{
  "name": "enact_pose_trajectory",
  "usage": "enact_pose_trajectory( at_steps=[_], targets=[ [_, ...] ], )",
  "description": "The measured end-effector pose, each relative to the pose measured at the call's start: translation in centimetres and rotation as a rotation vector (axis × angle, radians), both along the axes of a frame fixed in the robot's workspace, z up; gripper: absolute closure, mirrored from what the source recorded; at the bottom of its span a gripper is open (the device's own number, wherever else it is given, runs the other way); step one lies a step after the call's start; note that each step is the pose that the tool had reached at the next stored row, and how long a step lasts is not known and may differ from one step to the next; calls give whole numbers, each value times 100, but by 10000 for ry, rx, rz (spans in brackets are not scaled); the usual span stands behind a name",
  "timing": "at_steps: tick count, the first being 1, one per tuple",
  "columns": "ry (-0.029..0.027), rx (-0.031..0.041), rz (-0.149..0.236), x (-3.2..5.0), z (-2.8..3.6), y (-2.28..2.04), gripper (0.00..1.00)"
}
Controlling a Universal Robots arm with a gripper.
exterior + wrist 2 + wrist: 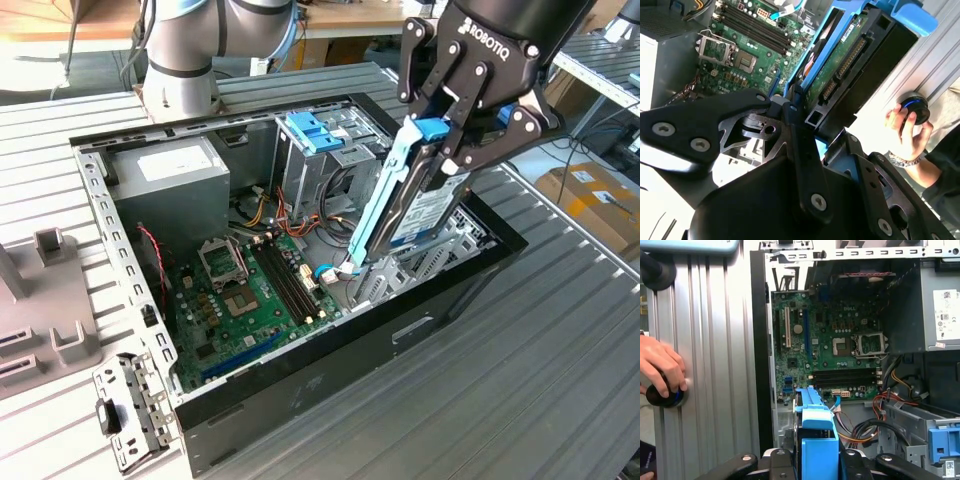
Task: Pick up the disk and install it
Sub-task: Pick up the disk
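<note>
The disk [412,205], a dark drive with a white-and-blue label in a light blue carrier, hangs tilted on end over the open computer case [330,365]. Its lower end dips into the case near the front wall, beside the motherboard [250,290]. My gripper [462,140] is shut on the disk's upper end, with the black fingers clamping both faces. In the second wrist view the disk [850,65] shows its circuit-board side between the fingers. In the first wrist view the blue carrier edge [815,440] sits between the gripper [815,461] fingers. The metal drive cage with its blue latch [318,130] stands just behind the disk.
A grey power supply [170,180] fills the case's back corner, and loose cables [330,270] lie near the cage. A person's hand [657,365] rests on a black knob [662,395] on the ribbed table beside the case. A grey fixture [40,300] lies at the exterior view's left.
</note>
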State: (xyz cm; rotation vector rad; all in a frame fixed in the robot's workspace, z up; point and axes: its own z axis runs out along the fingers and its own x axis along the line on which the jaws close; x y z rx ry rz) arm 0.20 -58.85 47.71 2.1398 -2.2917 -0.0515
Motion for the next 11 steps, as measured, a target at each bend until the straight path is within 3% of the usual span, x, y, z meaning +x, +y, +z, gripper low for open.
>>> enact_pose_trajectory(
  at_steps=[3, 5, 6, 8, 9, 11],
  targets=[
    [0, 3, 0, 49, -1, 0, 64],
    [0, 44, 1, 82, -1, -1, 64],
    [0, 178, 0, 92, -1, -1, 64],
    [-1, 811, 0, 96, -1, -4, 64],
    [0, 902, 0, 95, -1, -6, 64],
    [3, 925, 61, 99, -1, -7, 64]
  ],
)
